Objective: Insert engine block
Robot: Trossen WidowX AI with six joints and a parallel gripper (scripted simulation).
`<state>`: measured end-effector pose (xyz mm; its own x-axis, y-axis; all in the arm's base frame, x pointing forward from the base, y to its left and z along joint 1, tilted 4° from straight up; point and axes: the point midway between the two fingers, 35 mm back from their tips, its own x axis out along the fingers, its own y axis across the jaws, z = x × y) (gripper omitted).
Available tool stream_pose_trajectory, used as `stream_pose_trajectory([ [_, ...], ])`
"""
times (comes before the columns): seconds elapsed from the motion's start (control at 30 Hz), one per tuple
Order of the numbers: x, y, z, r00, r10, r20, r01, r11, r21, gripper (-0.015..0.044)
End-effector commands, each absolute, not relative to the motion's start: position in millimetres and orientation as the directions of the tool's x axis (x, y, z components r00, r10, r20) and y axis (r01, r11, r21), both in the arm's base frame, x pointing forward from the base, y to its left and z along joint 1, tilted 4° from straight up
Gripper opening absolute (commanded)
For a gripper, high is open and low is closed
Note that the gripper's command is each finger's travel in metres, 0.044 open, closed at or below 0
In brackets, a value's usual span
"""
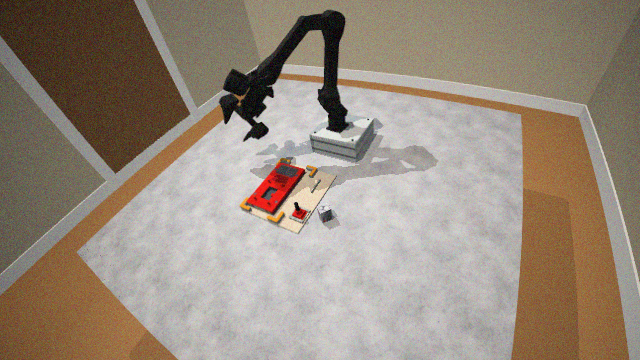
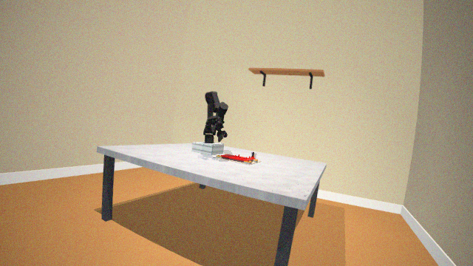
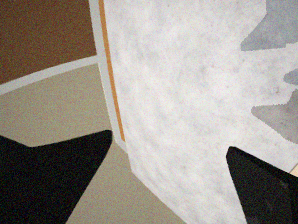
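The red car body [image 1: 285, 186] [image 2: 236, 158] lies flat on a beige board [image 1: 309, 199], between orange corner pieces. Its rectangular opening [image 1: 270, 193] looks dark grey inside. A small grey block [image 1: 325, 213], which looks like the engine block, stands on the table just off the board's right edge; its slot and the rib are too small to make out. My gripper [image 1: 235, 131] [image 3: 169, 144] is open and empty. It hangs high above the table, beyond the far left end of the car body. The wrist view shows neither the car body nor the block.
A red piece with a black upright knob [image 1: 299, 213] stands on the board's near right part. A thin grey pin [image 1: 315, 186] is on its right side. The orange corners [image 1: 275, 217] stick up around the car body. The arm's white base [image 1: 336, 145] [image 2: 208, 148] is behind the board.
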<state>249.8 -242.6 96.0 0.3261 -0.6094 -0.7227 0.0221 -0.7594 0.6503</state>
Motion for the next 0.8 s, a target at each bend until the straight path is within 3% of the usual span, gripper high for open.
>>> stream_pose_trajectory([
  [0.0,287,-209,90,0.361,-0.500,-0.787,0.144,-0.804,0.577,0.0440],
  [0.37,350,-96,79,0.335,-0.236,-0.912,0.448,-0.811,0.375,0.0440],
  [0.77,358,55,72,0.132,-0.038,-0.991,0.730,-0.673,0.123,0.0440],
])
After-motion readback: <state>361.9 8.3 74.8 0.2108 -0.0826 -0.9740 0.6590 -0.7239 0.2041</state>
